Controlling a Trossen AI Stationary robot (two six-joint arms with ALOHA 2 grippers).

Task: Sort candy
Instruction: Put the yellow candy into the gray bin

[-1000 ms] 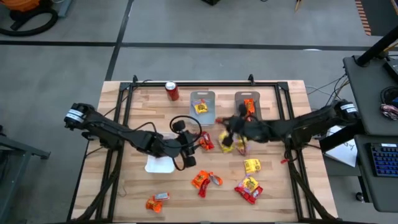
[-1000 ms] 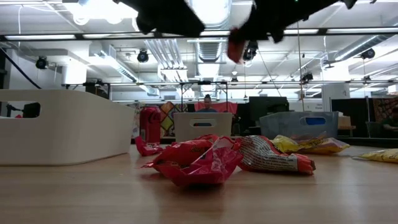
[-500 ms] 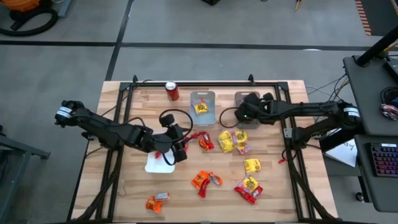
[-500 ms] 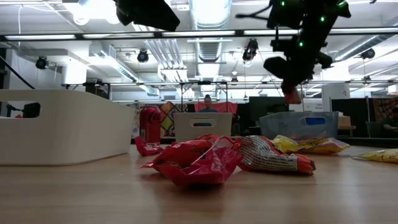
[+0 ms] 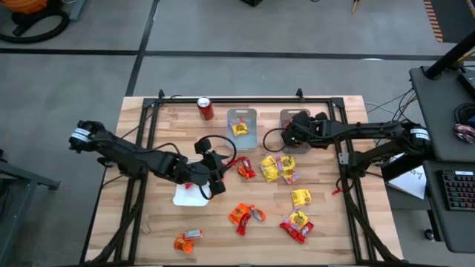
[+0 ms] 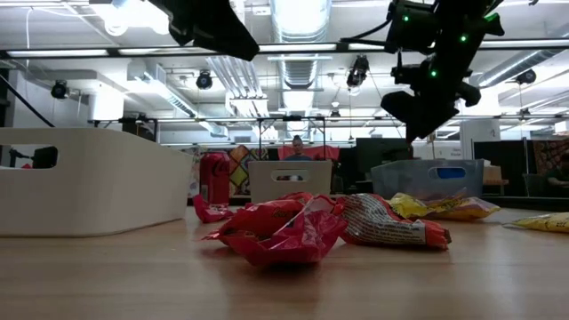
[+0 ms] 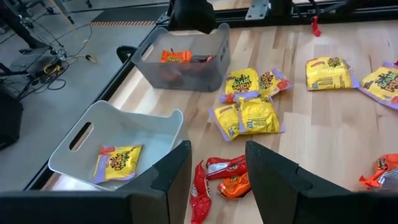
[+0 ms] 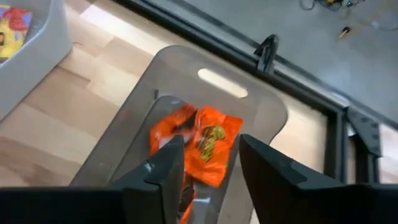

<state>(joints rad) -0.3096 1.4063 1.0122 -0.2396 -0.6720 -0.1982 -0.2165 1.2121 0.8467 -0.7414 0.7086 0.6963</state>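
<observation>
Here the right gripper [image 8: 205,180] hangs over the grey bin [image 5: 295,119] at the back of the tabletop [image 5: 334,222], jaws spread and empty, with orange candy [image 8: 198,143] lying inside the bin below it. The left gripper [image 7: 217,180] is released too, holding nothing, near the white tray [image 5: 185,196]. Beside the grey bin, the pale bin [image 7: 146,127] holds one yellow packet [image 7: 117,163]. More candy lies loose on the wood (yellow packets [image 5: 277,168] mid-table, red ones [image 5: 297,225] nearer the front). A red soda can [image 5: 205,108] stands at the back.
</observation>
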